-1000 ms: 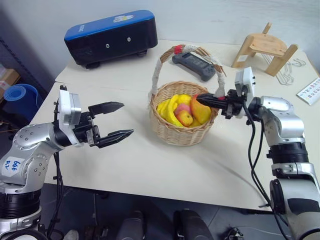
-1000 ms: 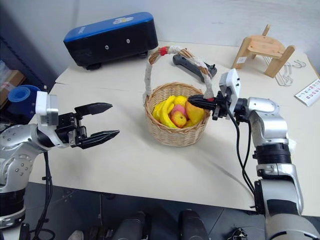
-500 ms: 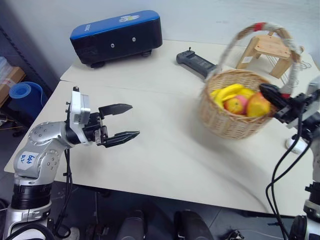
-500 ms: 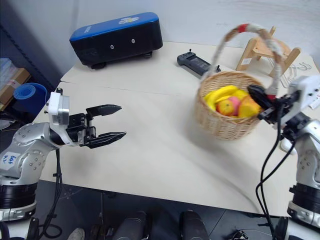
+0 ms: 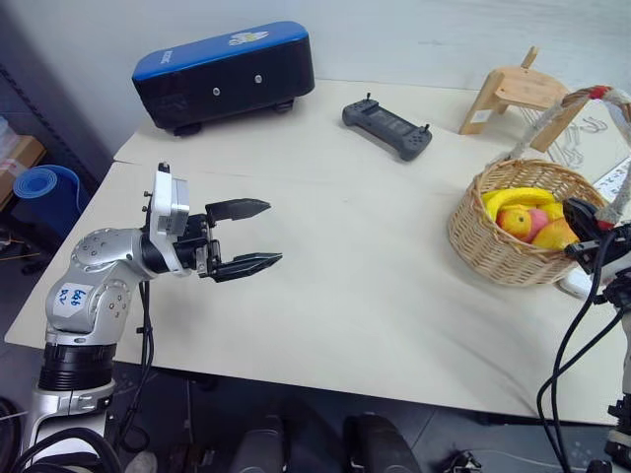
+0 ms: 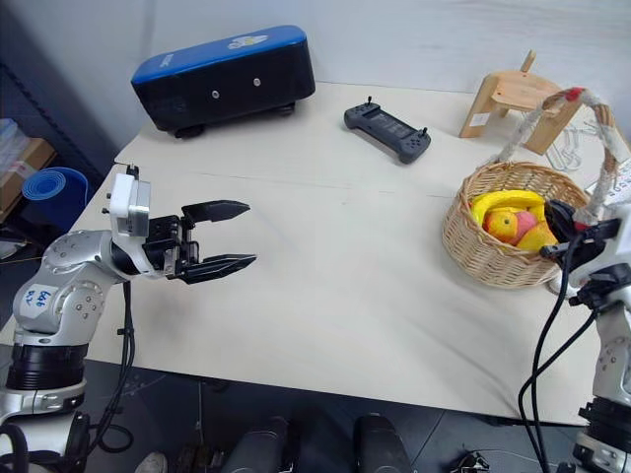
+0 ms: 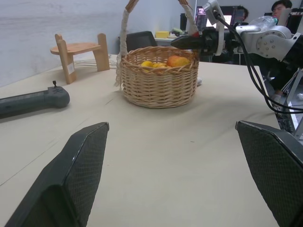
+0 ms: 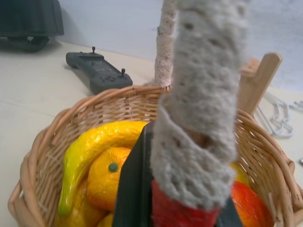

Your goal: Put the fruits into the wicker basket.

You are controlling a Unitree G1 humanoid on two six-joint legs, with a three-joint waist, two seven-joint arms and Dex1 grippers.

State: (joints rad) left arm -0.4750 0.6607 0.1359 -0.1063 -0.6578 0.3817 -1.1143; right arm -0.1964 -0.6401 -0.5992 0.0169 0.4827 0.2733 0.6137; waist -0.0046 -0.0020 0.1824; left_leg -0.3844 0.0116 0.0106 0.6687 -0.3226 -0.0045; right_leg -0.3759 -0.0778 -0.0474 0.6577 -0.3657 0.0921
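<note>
Wicker basket [image 6: 503, 258] near wooden stand [image 6: 520, 96], controller [image 6: 387, 132]

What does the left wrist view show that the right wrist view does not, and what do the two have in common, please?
The left wrist view adds the left gripper, fingers wide apart, and the right gripper at the rim of the wicker basket. The right wrist view adds a close look inside: the curved banana over an orange fruit, plus a dark box and wire hangers on the table. Both share the basket, the black controller and the wooden stand.
</note>
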